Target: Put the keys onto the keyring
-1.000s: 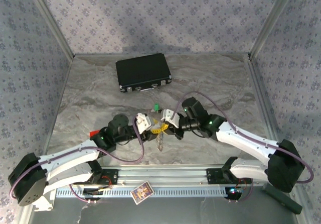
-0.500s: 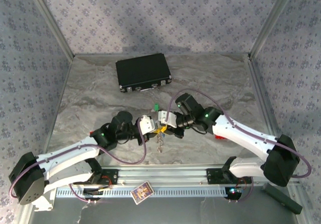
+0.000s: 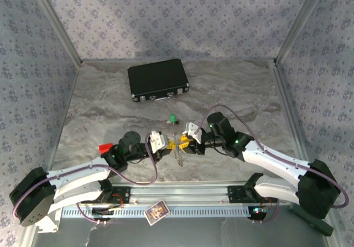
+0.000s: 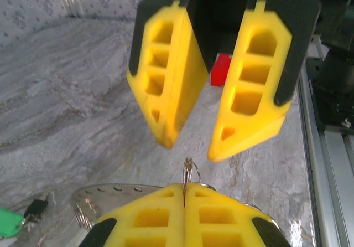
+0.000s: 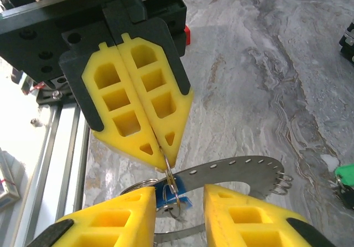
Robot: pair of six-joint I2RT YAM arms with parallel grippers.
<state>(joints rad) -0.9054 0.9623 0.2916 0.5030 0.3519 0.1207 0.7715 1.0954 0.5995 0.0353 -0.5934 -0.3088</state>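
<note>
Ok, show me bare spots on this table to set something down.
Free: back right of the grey marbled table, between the black rectangular case and the right wall; also left of the case. Crowded: front centre around the silvery metal keyring, green-headed key behind, red block left.

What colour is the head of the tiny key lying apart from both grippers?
Green: the tiny plastic-headed key shows best in the top external view.

Overhead rear view over table [image 3: 232,86]; close opposed wrist views, sharing the keyring [image 5: 238,165].
</note>
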